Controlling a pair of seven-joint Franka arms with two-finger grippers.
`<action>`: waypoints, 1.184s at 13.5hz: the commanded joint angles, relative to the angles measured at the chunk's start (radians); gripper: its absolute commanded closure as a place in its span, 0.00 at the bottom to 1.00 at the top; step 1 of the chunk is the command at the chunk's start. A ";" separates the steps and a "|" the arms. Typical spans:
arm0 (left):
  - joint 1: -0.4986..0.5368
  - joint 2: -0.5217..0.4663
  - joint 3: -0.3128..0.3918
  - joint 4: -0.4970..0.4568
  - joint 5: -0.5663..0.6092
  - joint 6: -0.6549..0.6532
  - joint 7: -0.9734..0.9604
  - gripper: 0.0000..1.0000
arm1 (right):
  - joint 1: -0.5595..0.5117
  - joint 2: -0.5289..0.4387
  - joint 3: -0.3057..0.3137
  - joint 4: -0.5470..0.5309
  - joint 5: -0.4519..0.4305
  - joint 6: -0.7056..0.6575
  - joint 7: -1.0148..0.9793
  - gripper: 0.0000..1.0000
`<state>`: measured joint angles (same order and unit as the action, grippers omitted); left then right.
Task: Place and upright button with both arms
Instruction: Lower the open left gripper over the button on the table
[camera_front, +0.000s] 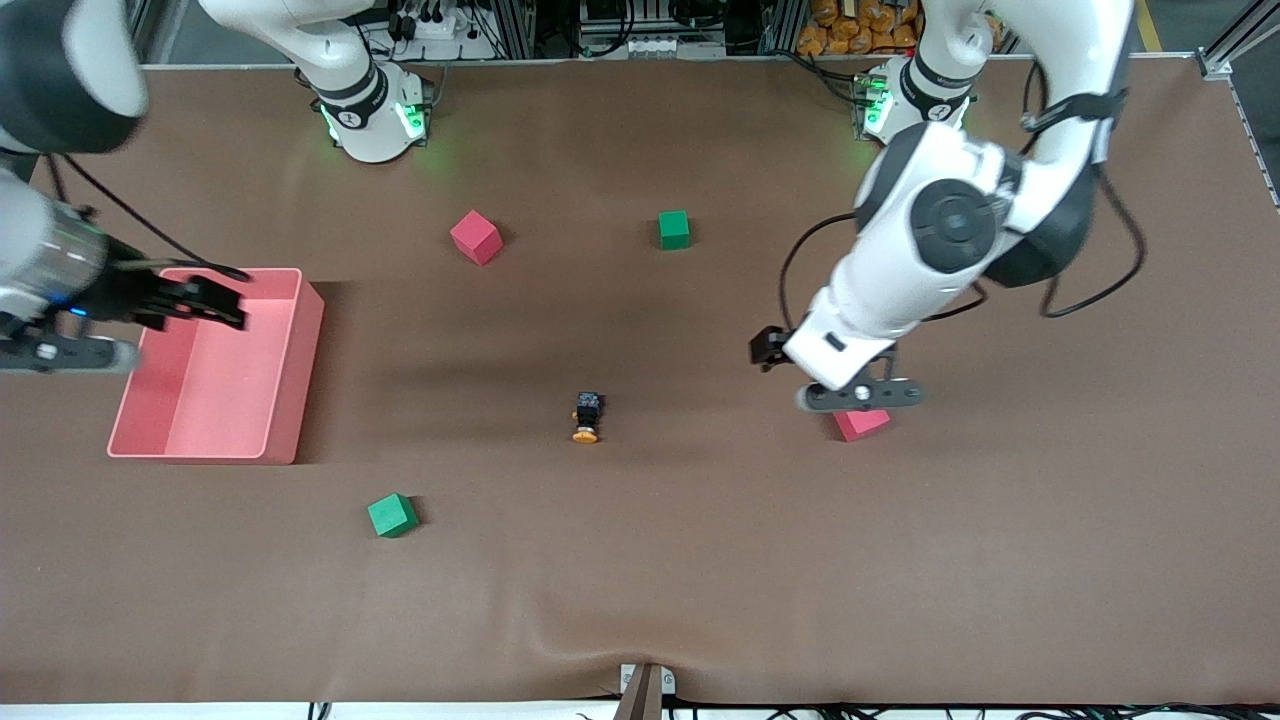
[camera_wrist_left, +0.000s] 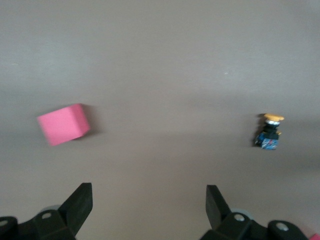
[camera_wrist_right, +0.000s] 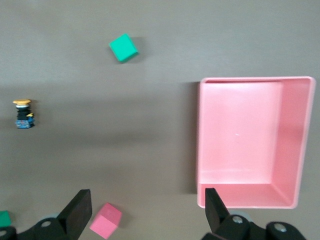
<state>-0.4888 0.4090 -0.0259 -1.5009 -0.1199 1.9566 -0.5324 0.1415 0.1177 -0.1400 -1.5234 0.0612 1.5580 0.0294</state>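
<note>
Tiny orange-capped button (camera_front: 587, 417), black body, on its side

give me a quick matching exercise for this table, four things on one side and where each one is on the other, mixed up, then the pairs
Things:
1. button
2. right gripper
3. left gripper
4. pink bin

Places:
A. over a red cube, empty
B. at the right arm's end of the table
C. lying on its side mid-table
D. open over the pink bin

Pairs: 1-C, 2-D, 3-A, 4-B
</note>
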 joint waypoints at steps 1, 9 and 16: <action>-0.077 0.097 0.012 0.042 -0.003 0.115 -0.085 0.00 | -0.078 -0.087 0.054 -0.041 -0.012 -0.027 -0.011 0.00; -0.302 0.364 0.116 0.241 0.051 0.215 -0.311 0.00 | -0.108 -0.164 0.066 -0.043 -0.014 -0.121 -0.032 0.00; -0.410 0.508 0.155 0.330 0.048 0.346 -0.434 0.00 | -0.152 -0.162 0.062 -0.015 -0.014 -0.142 -0.140 0.00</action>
<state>-0.8840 0.8715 0.1190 -1.2297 -0.0889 2.2830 -0.9132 0.0432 -0.0204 -0.0960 -1.5387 0.0597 1.4216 -0.0576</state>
